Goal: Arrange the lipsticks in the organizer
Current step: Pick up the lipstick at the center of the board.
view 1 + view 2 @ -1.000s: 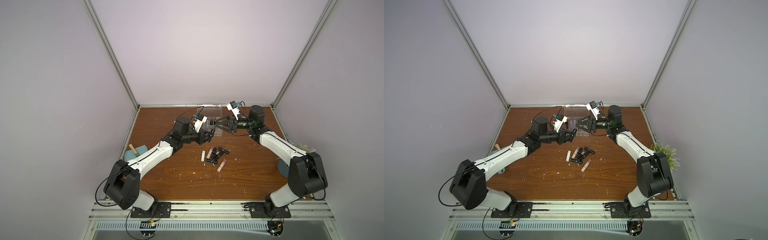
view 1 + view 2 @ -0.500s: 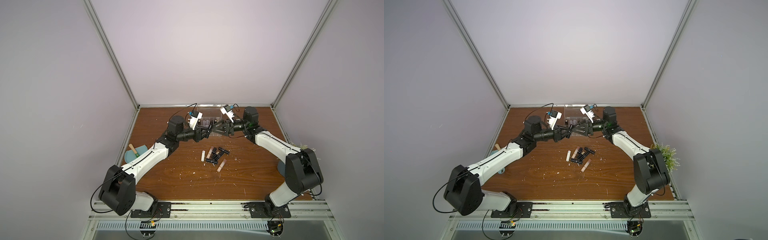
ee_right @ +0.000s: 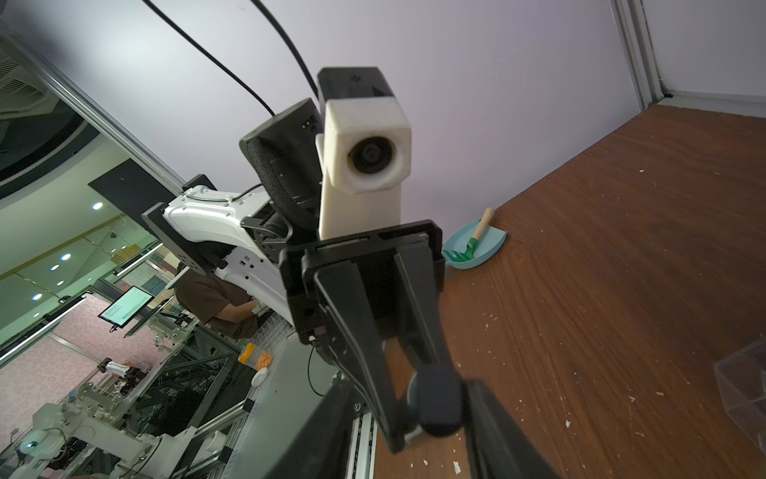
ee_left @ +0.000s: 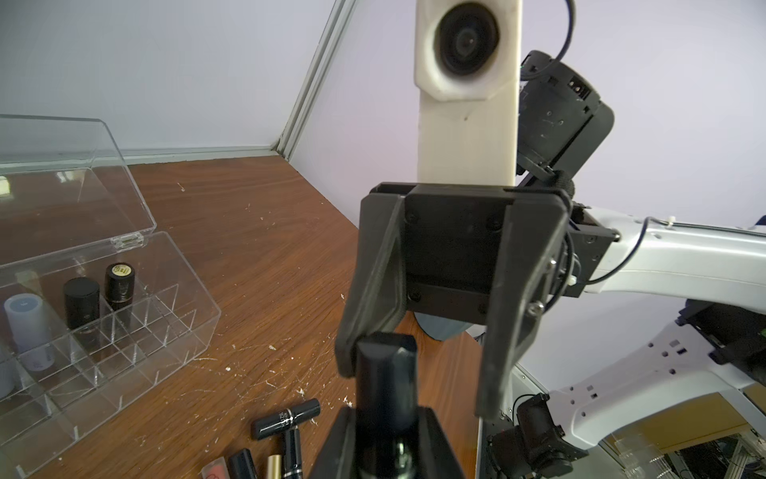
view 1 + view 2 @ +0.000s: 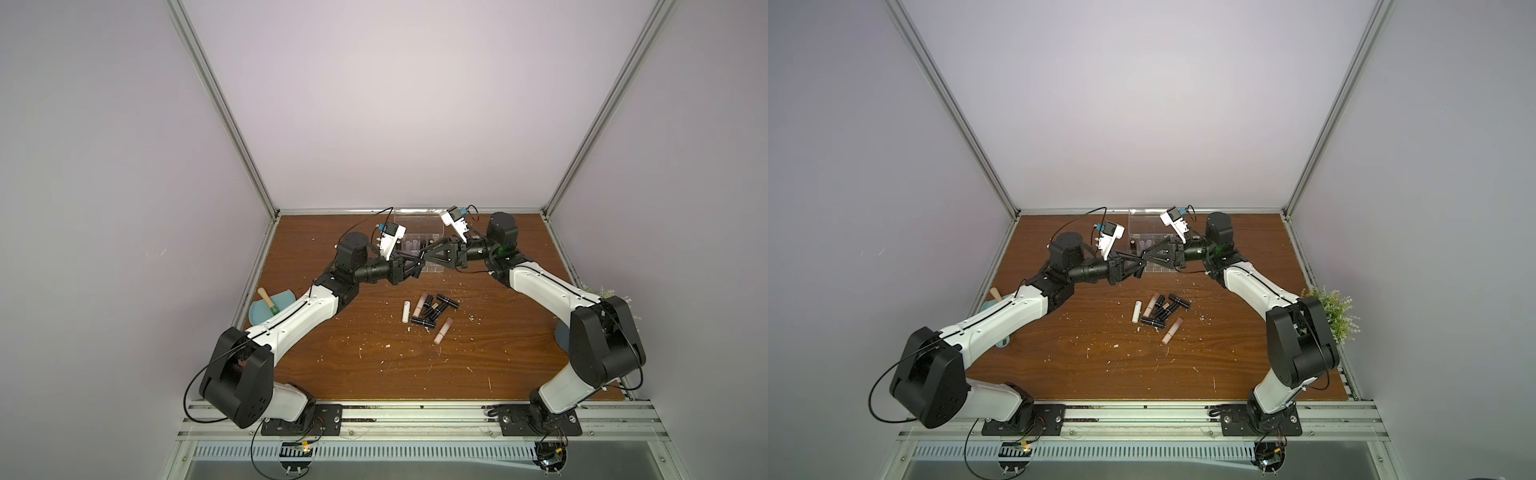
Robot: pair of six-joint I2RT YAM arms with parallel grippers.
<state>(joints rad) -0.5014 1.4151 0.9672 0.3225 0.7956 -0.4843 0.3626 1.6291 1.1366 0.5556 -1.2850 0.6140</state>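
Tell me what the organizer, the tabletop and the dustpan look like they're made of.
Organizer: clear rigid plastic, probably acrylic; the lipsticks show straight through its glossy walls.
Tabletop: brown wood or wood-grain laminate with a low sheen, scratched and flecked; the look doesn't settle which.
Dustpan: likely plastic, light blue, smooth and matte, with rounded moulded edges.

One organizer (image 5: 415, 217) at twelve o'clock, at least three lipsticks (image 4: 81, 302) standing in it; roughly eight loose lipsticks (image 5: 422, 321) mid-table; one dustpan (image 5: 257, 316) at nine o'clock.
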